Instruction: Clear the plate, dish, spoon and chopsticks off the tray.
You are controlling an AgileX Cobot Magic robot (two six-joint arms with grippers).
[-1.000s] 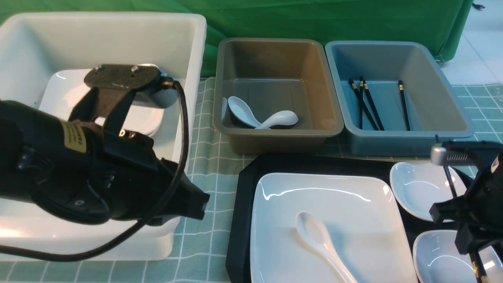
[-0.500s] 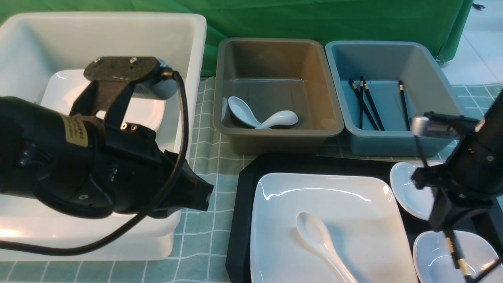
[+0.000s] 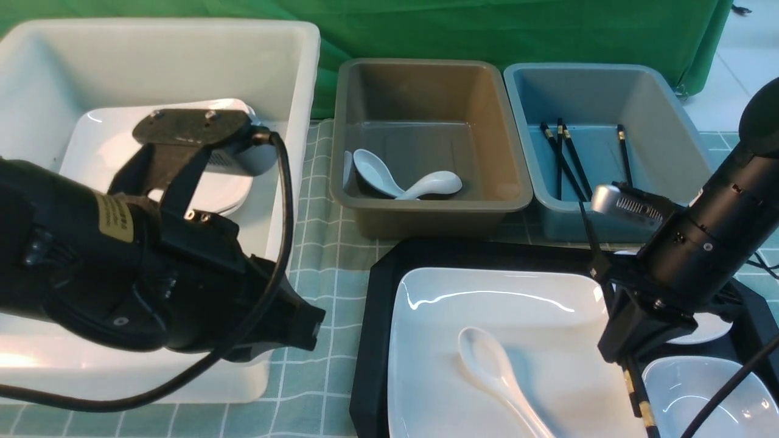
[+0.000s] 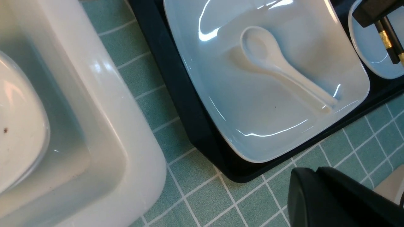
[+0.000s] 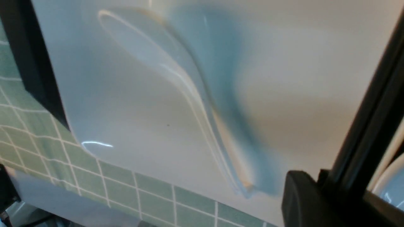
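In the front view, my right tool (image 3: 624,347) is shut tight on the chopsticks (image 3: 636,395), above the plate's (image 3: 517,298) right edge. My left tool (image 3: 307,322) is closed, beside the white tub (image 3: 292,61). In the left wrist view, the spoon (image 4: 274,60) lies on the plate, in the tray (image 4: 189,104). In the right wrist view, the spoon looks blurry.

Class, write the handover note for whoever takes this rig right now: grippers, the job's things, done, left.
Left gripper: shut, empty, by the white tub.
Right gripper: shut on the chopsticks, held above the tray.
Plate on the tray, spoon lying on it, two small dishes alongside.
Done: chopsticks picked up.
Left: drop them, probably in the blue-grey bin; then spoon, plate, dishes.
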